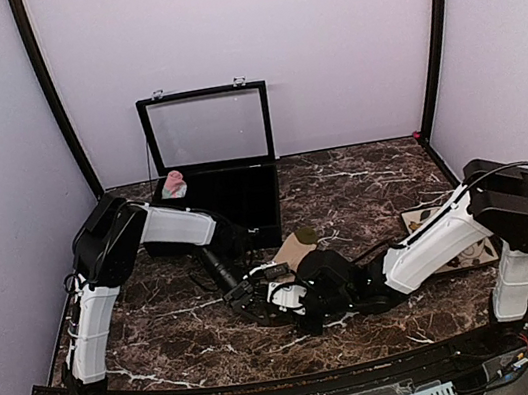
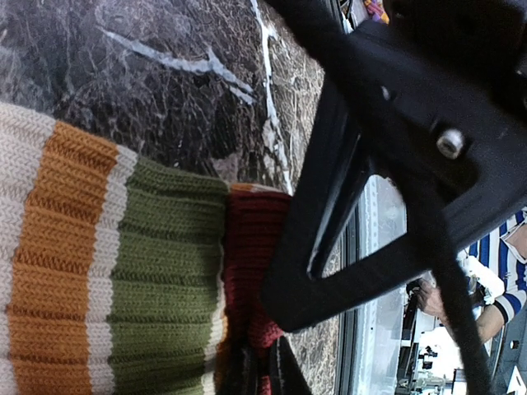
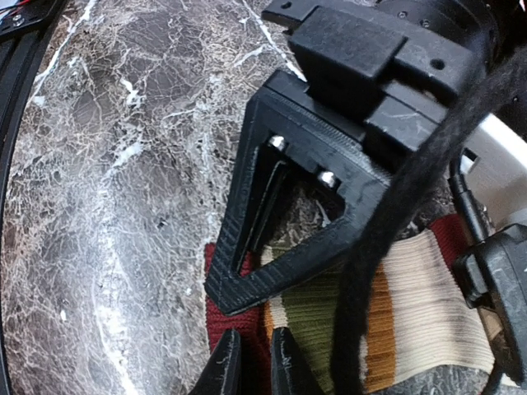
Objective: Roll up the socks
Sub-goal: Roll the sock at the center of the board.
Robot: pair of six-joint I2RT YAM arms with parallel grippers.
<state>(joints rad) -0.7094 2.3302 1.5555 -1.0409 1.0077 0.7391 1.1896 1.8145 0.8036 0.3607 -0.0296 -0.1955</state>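
The tan sock (image 2: 99, 271), with cream, orange and olive stripes and a maroon cuff (image 3: 235, 309), lies on the marble between both arms; its tan end (image 1: 296, 249) shows in the top view. My left gripper (image 2: 265, 362) is shut on the maroon cuff. My right gripper (image 3: 254, 337) reaches for the same cuff from the other side, its jaws slightly open and not yet gripping it. The left gripper's finger (image 3: 296, 259) and the right gripper's finger (image 2: 313, 300) nearly touch. Both grippers meet at the table's middle (image 1: 266, 300). A rolled pink sock (image 1: 175, 184) sits in the black box.
A black box (image 1: 244, 196) with its clear lid (image 1: 207, 131) raised stands at the back left of centre. A patterned cream board (image 1: 420, 222) lies under the right arm. Dark marble table (image 1: 343, 184); black frame rail at the near edge (image 1: 276, 388).
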